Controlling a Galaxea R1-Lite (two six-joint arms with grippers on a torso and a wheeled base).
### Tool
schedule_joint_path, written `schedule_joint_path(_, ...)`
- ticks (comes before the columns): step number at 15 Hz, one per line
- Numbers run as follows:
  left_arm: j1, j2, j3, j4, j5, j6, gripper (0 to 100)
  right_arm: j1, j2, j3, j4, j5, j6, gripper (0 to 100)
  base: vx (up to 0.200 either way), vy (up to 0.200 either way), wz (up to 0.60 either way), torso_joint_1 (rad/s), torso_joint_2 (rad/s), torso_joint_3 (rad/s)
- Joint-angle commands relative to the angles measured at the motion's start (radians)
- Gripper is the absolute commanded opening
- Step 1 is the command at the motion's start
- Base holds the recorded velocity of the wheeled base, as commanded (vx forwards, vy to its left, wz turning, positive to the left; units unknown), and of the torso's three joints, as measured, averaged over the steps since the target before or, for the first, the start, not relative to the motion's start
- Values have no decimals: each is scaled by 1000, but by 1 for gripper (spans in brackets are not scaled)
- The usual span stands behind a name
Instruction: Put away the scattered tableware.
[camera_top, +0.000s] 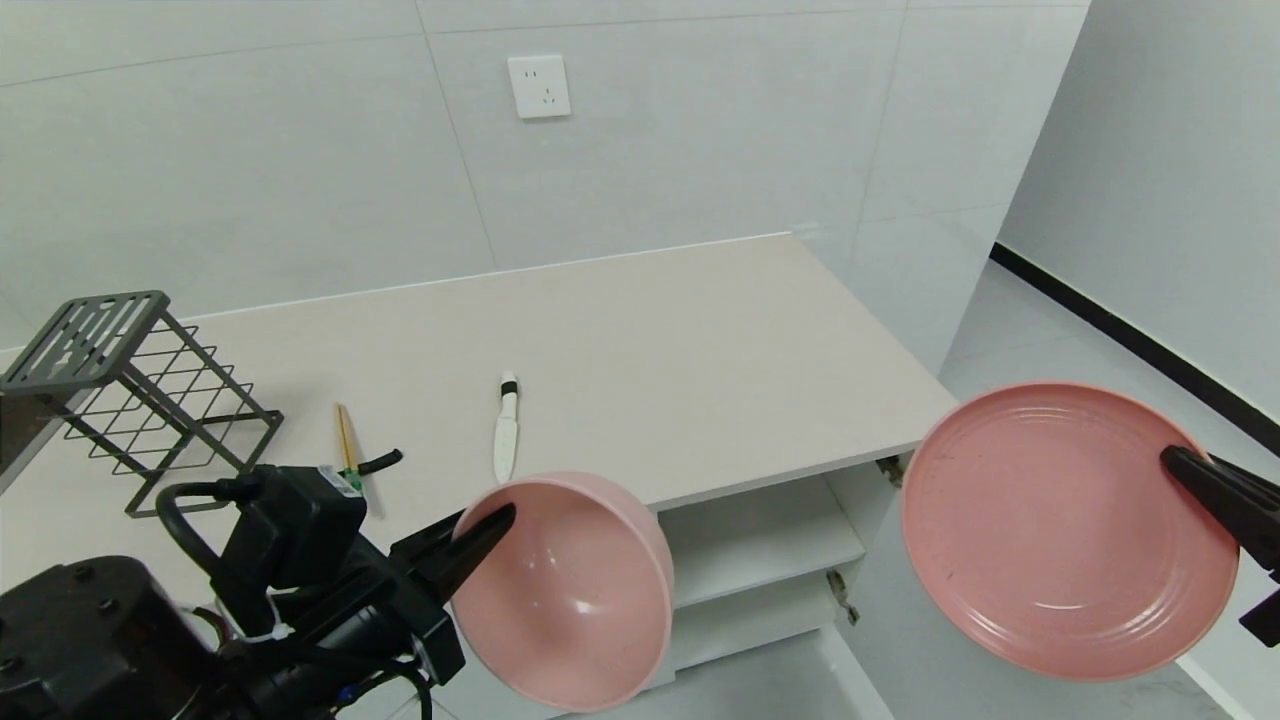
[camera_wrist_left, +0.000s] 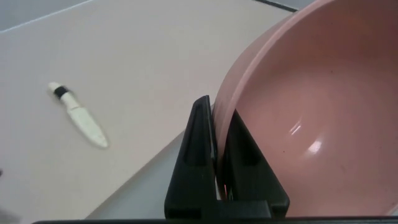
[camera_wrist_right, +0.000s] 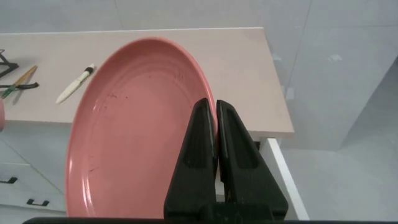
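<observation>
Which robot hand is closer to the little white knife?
Left. The left gripper, holding the pink bowl, sits just in front of the knife; the right gripper, holding the pink plate, is beyond the end of the counter.

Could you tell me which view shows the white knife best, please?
The left wrist view: the white knife lies nearest, whole and unblocked. The head and right wrist views show it whole too, but farther off.

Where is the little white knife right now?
In the head view the white knife lies on the countertop, left of centre, right of the chopsticks and just behind the held pink bowl.
</observation>
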Motion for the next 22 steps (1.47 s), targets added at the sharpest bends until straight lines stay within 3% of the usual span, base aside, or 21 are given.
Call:
schedule_joint_path(1, 2, -2, 2, 2, 1, 1, 0, 0, 0, 0, 0, 1, -3, 0, 0, 0, 0, -129, 251, 129)
schedule_joint_path(10, 0, -21, 17, 2, 1, -1, 0, 0, 5, 0, 32, 1, -7, 0, 0, 0, 0, -30, 64, 30)
schedule_joint_path(16, 2, -28, 22, 2, 1, -1, 0, 0, 8, 0, 52, 1, -7, 0, 0, 0, 0, -238, 474, 229)
schedule_joint_path(19, 3, -31, 23, 2, 1, -1, 0, 2, 8, 0, 55, 1, -7, 0, 0, -200, 0, -282, 553, 268)
schedule_joint_path(22, 3, -43, 25, 2, 1, -5, 0, 8, 8, 0, 77, 1, -7, 0, 0, 0, 0, -271, 526, 264)
